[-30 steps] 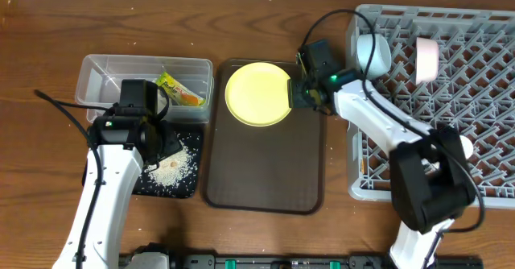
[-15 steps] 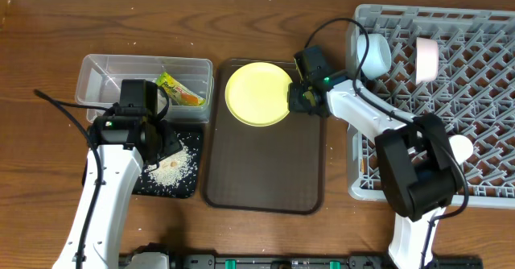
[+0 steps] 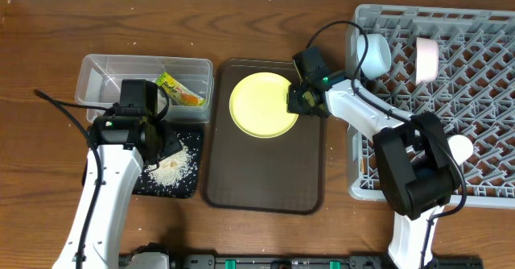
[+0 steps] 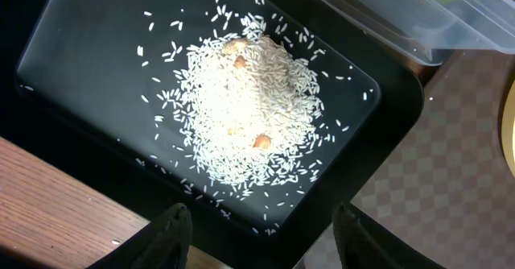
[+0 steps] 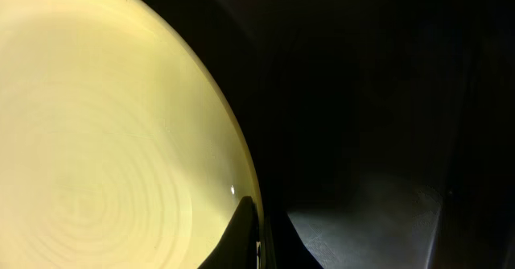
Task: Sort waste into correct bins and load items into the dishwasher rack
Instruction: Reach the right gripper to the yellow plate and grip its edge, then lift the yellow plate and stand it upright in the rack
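Your right claw [image 3: 299, 100] is closed on the rim of the yellow plate [image 3: 261, 106], apparently pinching it; the wrist view is dark. The plate lies on the far half of the brown tray [image 3: 265, 180]. Left of that tray, your left claw [image 4: 265, 233] hangs half open, empty, over rice crumbs [image 4: 241, 108] in the black tray [image 4: 88, 51].

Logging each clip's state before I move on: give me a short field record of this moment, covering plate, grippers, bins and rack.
plate: yellow plate on the brown tray, toward its far end
right gripper: shut on the yellow plate's right rim
left gripper: open, empty, over the black tray
black tray: holds a rice pile
clear tub: holds a snack wrapper
rack: a pale bowl and a pinkish dish along its far side
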